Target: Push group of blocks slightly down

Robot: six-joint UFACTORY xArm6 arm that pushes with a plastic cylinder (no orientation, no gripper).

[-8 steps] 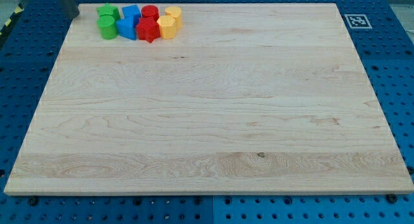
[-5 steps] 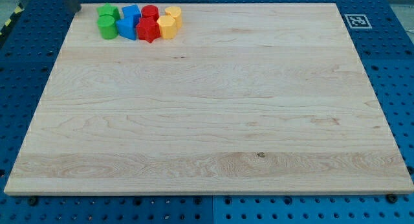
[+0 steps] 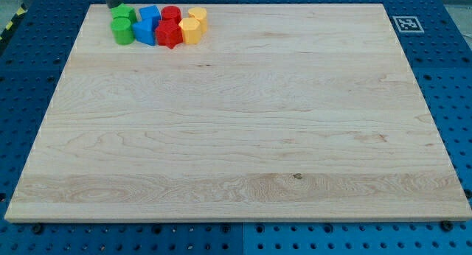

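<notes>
Task barely begun: group still packed tight at the surface (image 3: 236,137)'s top-left corner, no push down landed yet as far as visible. No pincer on this rig, so nothing open, shut or held; just a rod, my tip (image 3: 113,7) at the view's top edge, touching or nearly touching the upper green block (image 3: 122,16). Just below that: green cylinder (image 3: 122,32). Off to tip's right, in pairs: blue blocks (image 3: 147,25), red blocks (image 3: 169,26), yellow blocks (image 3: 193,25), exact shapes hard to tell. Vs earlier frames: tip moved rightward from beyond the corner, now above the group; blocks unmoved. Left: drive downward thru the cluster.
</notes>
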